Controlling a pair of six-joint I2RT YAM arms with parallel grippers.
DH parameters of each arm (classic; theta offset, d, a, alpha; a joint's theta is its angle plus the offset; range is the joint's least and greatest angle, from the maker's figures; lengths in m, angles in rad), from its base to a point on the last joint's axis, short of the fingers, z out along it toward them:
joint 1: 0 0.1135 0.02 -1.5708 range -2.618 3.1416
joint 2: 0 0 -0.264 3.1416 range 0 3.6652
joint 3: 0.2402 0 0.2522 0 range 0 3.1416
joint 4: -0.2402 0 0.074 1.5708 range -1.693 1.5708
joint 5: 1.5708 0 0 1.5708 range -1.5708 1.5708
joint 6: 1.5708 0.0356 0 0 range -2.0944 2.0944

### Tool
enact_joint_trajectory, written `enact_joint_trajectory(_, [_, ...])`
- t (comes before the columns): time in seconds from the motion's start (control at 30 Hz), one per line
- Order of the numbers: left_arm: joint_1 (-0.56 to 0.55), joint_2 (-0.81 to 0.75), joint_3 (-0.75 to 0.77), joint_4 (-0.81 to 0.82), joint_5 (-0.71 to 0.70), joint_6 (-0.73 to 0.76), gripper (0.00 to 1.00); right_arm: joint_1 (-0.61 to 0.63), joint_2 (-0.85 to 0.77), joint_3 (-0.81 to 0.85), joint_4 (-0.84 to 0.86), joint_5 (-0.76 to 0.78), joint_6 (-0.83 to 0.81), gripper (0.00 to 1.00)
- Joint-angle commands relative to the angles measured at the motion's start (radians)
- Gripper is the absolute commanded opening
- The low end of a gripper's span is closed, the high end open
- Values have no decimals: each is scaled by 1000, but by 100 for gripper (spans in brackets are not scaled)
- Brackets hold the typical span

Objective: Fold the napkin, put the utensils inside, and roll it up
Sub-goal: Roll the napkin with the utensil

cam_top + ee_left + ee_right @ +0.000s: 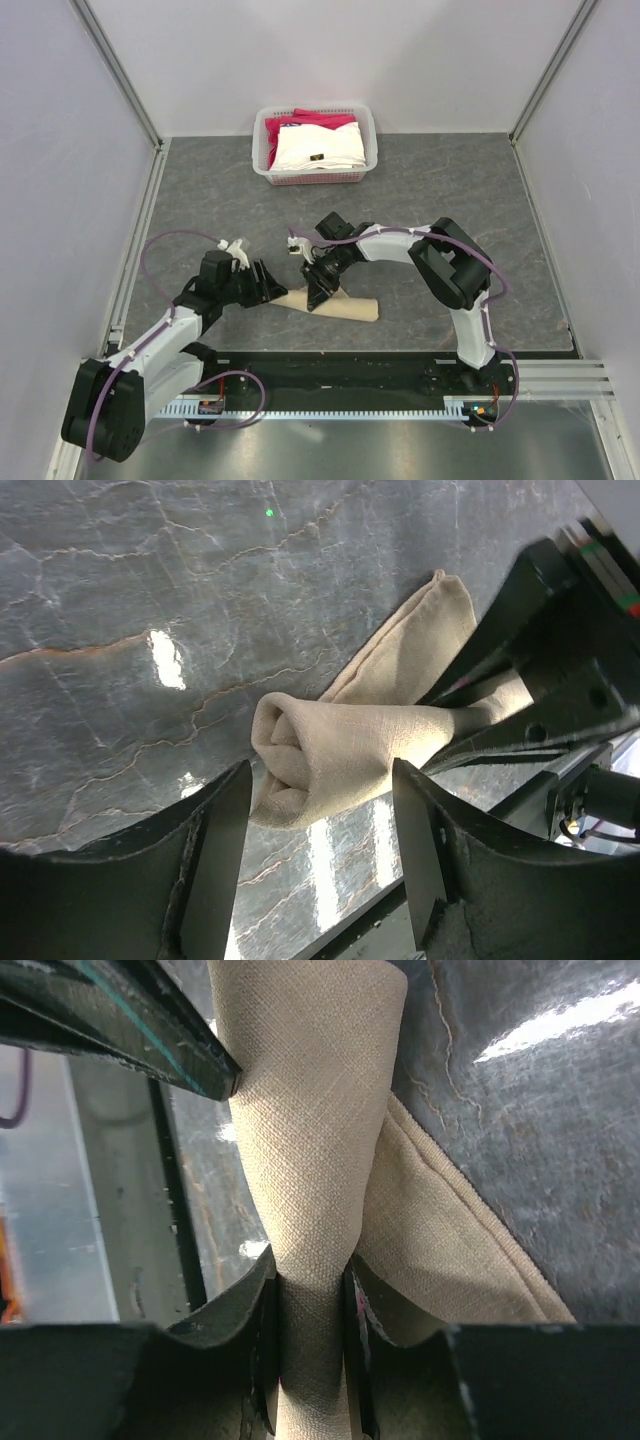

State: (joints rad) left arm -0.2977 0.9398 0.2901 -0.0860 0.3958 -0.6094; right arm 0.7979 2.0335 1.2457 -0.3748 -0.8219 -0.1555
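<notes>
We're nearly done, we think: the napkin (355,307) lies rolled near the table's (200,200) front, right gripper (308,1290) pinched tight on it, left gripper (318,800) wide open around its end. The knife isn't visible, so presumably it's inside.

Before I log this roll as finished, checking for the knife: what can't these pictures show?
- The knife: seen in no view; the rolled napkin would hide it if inside.
- Napkin's middle, top view: covered by the right gripper.
- Roll's far end, left wrist view: behind the right gripper.
</notes>
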Motion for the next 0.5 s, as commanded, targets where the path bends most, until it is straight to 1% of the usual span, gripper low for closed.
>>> enact_joint_trajectory(0.0, [2, 2, -25, 81, 40, -18, 63, -14, 109, 6, -116, -37, -9, 31])
enact_joint_trajectory(0.07, [2, 19, -32, 109, 44, -18, 63, -19, 135, 26, -137, -54, -10, 31])
enact_joint_trajectory(0.27, [2, 71, -49, 167, 44, -15, 55, -23, 185, 66, -194, -65, -30, 31])
enact_joint_trajectory(0.37, [2, 91, -49, 181, 43, -7, 46, -23, 183, 70, -197, -56, -35, 32])
enact_joint_trajectory(0.4, [2, 103, -46, 181, 44, -7, 41, -23, 180, 70, -197, -51, -32, 34])
enact_joint_trajectory(0.43, [2, 112, -46, 180, 46, -6, 39, -23, 171, 72, -197, -45, -32, 35])
enact_joint_trajectory(0.47, [2, 119, -43, 177, 44, -10, 35, -25, 166, 73, -197, -34, -30, 37])
